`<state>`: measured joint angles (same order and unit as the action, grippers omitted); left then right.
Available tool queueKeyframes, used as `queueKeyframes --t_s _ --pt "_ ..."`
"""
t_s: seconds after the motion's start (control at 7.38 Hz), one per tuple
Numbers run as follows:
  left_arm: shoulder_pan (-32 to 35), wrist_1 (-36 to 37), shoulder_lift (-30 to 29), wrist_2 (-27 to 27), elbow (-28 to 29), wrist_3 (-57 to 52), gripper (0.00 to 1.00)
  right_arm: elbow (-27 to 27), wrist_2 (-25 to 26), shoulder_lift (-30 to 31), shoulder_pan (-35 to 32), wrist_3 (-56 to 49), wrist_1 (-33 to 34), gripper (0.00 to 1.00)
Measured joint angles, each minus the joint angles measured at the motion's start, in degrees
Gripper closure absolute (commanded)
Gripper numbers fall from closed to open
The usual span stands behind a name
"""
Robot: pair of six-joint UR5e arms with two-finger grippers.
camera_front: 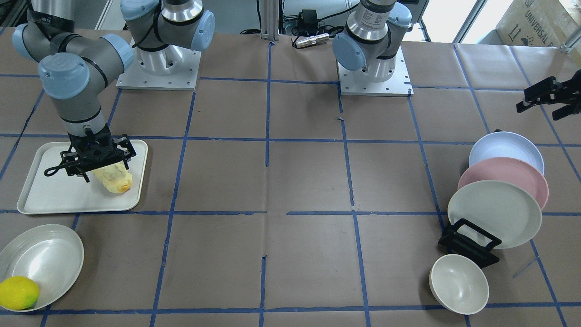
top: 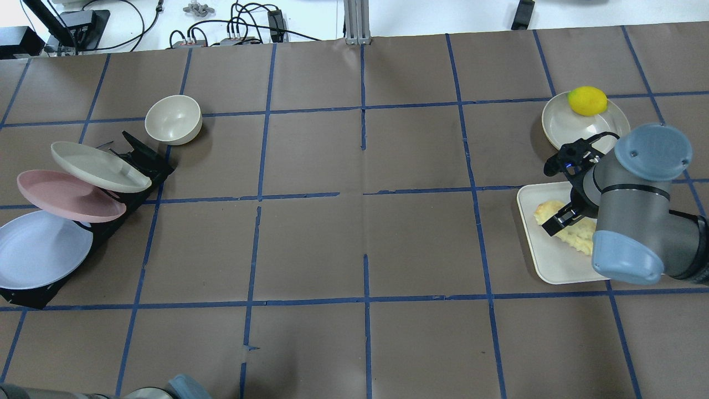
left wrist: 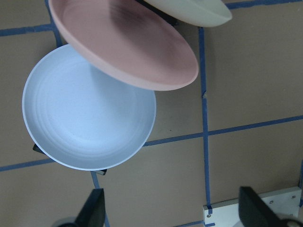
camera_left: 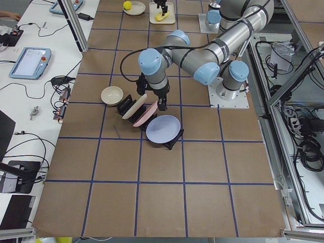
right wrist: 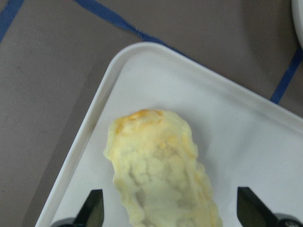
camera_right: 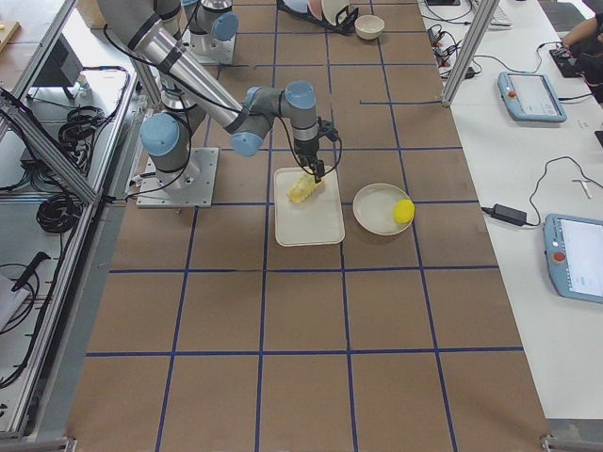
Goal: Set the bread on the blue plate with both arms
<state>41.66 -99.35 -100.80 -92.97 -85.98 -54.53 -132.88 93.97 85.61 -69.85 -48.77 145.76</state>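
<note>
The bread (camera_front: 117,179) lies on a white tray (camera_front: 50,193) on the robot's right side of the table, its browner end toward the tray's corner (right wrist: 142,118). My right gripper (camera_front: 106,169) is low over it and open, one finger (right wrist: 92,208) on each side of the loaf and not closed on it. The blue plate (camera_front: 504,147) leans in a black rack (camera_front: 467,243) at the other end. My left gripper (camera_front: 547,97) hovers above the blue plate (left wrist: 85,118), open and empty, with fingers (left wrist: 94,210) wide apart.
A pink plate (camera_front: 504,177) and a cream plate (camera_front: 494,213) lean in the same rack, partly overlapping the blue plate. A cream bowl (camera_front: 458,284) lies beside the rack. A lemon (camera_front: 18,293) sits in a shallow white dish (camera_front: 50,259) near the tray.
</note>
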Motion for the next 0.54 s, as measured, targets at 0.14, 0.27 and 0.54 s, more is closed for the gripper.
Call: queueKeyframes --t_s 0.14,0.27,0.54 --pt "-3.87 0.78 -3.47 1.21 1.17 -4.58 0.0 -1.59 -0.65 0.61 1.37 0.11 0.21 0.0" --pt "-6.68 1.77 -7.25 2.87 2.42 -8.1 0.0 -2.56 -1.73 0.85 2.52 -0.09 0.3 0.0" --pt "-8.68 4.2 -15.11 4.24 5.01 -10.6 0.0 -3.49 -2.63 0.78 3.6 -1.38 0.48 0.0"
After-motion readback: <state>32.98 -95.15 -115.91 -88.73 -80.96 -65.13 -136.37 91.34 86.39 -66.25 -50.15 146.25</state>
